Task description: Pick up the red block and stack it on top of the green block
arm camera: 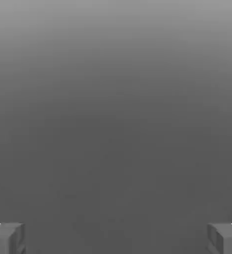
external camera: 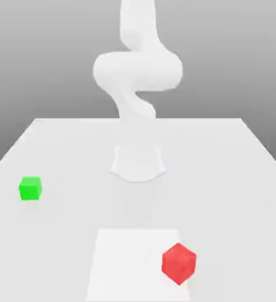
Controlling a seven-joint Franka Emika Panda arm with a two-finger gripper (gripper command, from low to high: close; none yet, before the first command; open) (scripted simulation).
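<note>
Red block [external camera: 178, 263]: small cube, smooth matte faces, no markings, bright saturated red. It sits turned so one vertical edge faces the exterior camera, on the bench [external camera: 235, 177] close to the near edge, toward the exterior view's right. Under it lies a slightly brighter rectangular patch [external camera: 128, 259] of the bench surface; the block rests near that patch's right border.

Green block [external camera: 30, 188]: cube of like size, equally smooth and unmarked, bright green. It stands close to the bench edge on the exterior view's left, roughly midway along that edge, well apart from the red block.

Bench: flat, pale grey-white, uniform, no texture.

Arm [external camera: 137, 71]: white, rounded, glossy-free links rising from a round base [external camera: 138, 163] at mid-bench. The links fold in an S-shaped bend above the base and run up out of the top of the exterior view.

Claw [arm camera: 116, 238]: in the hand view two grey, square-section fingertips [arm camera: 9, 238] show at opposite sides, spread wide, with nothing between them; the claw is released. Behind them is plain grey background, graded lighter to darker.

Red block relative to claw: the block lies low on the bench near its near edge; neither block appears between the fingers. The exact offset between claw and block cannot be told from these views.
</note>
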